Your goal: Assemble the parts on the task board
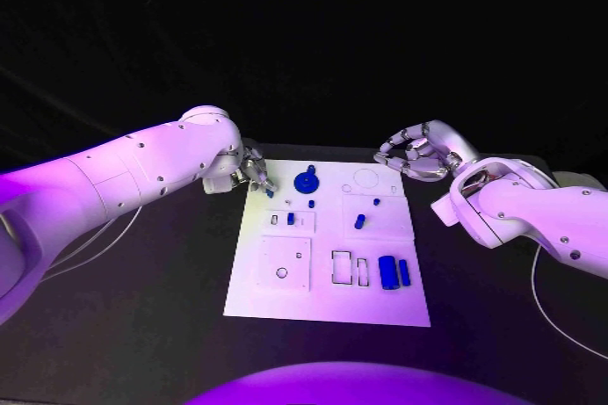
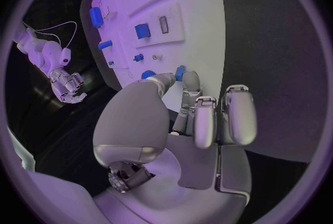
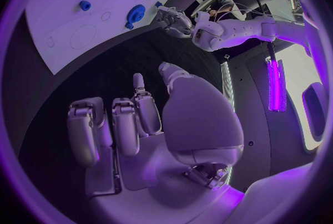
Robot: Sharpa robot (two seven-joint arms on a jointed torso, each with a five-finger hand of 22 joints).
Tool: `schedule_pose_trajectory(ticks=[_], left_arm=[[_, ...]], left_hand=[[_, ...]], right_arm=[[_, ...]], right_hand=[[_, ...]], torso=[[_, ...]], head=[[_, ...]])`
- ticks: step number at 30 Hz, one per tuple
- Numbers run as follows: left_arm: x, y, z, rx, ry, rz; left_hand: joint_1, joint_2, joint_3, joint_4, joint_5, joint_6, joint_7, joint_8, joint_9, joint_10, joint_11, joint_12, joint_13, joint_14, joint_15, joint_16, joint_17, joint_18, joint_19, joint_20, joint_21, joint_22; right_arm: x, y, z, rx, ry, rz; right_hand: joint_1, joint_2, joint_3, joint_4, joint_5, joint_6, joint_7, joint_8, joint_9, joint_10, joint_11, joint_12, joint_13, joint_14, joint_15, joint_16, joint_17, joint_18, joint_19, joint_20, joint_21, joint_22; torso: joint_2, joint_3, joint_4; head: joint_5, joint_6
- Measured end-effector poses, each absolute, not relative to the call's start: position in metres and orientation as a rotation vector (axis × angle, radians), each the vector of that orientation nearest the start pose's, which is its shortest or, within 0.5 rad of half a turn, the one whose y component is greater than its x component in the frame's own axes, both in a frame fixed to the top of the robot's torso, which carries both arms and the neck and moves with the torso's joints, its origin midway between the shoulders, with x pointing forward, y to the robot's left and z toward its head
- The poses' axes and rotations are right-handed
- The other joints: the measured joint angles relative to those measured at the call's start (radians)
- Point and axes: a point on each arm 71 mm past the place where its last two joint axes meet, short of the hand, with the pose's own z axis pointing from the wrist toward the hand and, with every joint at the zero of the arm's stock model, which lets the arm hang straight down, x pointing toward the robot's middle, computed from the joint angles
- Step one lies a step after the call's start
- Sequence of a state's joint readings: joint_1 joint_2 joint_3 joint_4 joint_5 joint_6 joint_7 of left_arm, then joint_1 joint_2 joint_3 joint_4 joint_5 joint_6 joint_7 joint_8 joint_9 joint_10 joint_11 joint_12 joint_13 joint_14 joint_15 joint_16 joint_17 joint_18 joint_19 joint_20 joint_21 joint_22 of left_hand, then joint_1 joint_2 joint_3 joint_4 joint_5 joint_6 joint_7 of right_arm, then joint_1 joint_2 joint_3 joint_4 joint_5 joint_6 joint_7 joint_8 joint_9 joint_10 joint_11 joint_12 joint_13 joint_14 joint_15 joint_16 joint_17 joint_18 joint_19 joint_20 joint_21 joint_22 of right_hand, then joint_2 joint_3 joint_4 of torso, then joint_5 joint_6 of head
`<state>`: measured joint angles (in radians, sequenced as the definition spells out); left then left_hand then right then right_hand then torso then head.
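While pinched, part (image 2: 180, 73) in left hand (image 2: 182, 118)

Matt black table (image 1: 152, 317), smooth white task board (image 1: 329, 304)

Blue parts (image 1: 389, 272) on white task board (image 1: 327, 291)

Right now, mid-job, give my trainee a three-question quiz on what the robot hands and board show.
1. True or false: the right robot hand holds a blue part.
2. Which robot hand pinches a small blue part at the board? A) left B) right C) neither
3. Fill in: the right robot hand hovers off the board's far ____ corner.

Key: 1 false, it is empty. 2 A, the left robot hand. 3 right.
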<state>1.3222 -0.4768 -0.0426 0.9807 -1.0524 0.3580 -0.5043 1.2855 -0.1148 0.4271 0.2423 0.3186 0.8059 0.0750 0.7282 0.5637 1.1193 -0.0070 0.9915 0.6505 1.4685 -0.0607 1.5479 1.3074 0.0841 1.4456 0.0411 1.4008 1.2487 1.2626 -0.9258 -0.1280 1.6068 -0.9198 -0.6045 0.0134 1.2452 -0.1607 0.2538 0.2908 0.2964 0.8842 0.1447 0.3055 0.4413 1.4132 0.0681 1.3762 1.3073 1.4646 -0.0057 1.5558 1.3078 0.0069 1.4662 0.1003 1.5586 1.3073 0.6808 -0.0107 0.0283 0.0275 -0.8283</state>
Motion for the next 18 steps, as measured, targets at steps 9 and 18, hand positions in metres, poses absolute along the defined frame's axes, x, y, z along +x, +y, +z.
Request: schedule_pose_trajectory(ticks=[9, 18], left_arm=[[0.5755, 0.1853, -0.197, -0.183, 2.387, -0.278], [0.5741, 0.1884, -0.1968, -0.197, 2.383, -0.304]], left_hand=[[0.045, 0.014, 0.061, 0.017, -0.001, -0.011, 0.003, 0.018, 0.0, 0.011, 0.007, 0.0, -0.014, -0.003, -0.003, 0.004, 0.0, 0.0, 0.004, -0.004, 0.0, 0.005], [0.018, -0.013, 0.135, 0.033, 0.008, -0.014, 0.007, 0.045, 0.013, 0.041, 0.006, 0.02, 0.005, -0.004, -0.003, 0.004, 0.0, 0.0, 0.004, -0.004, 0.004, 0.012]], right_arm=[[0.4743, -0.2309, -0.1693, 0.385, 1.522, 0.863], [0.4745, -0.2313, -0.1695, 0.385, 1.522, 0.862]], right_hand=[[0.0, 0.0, 0.0, 0.0, 0.0, 0.0, 0.0, 0.0, 0.001, 0.0, 0.0, 0.0, 0.0, 0.0, 0.0, 0.0, 0.0, 0.0, 0.0, 0.0, 0.0, 0.001], [0.0, 0.0, 0.0, 0.0, 0.0, 0.0, 0.0, 0.0, 0.001, 0.004, -0.004, 0.0, 0.001, 0.0, 0.0, 0.0, 0.0, 0.0, 0.0, 0.0, 0.0, 0.001]], torso=[[0.0, 0.0002, 0.0002], [-0.001, 0.0002, 0.0004]], head=[[0.0, -0.001], [0.001, -0.002]])
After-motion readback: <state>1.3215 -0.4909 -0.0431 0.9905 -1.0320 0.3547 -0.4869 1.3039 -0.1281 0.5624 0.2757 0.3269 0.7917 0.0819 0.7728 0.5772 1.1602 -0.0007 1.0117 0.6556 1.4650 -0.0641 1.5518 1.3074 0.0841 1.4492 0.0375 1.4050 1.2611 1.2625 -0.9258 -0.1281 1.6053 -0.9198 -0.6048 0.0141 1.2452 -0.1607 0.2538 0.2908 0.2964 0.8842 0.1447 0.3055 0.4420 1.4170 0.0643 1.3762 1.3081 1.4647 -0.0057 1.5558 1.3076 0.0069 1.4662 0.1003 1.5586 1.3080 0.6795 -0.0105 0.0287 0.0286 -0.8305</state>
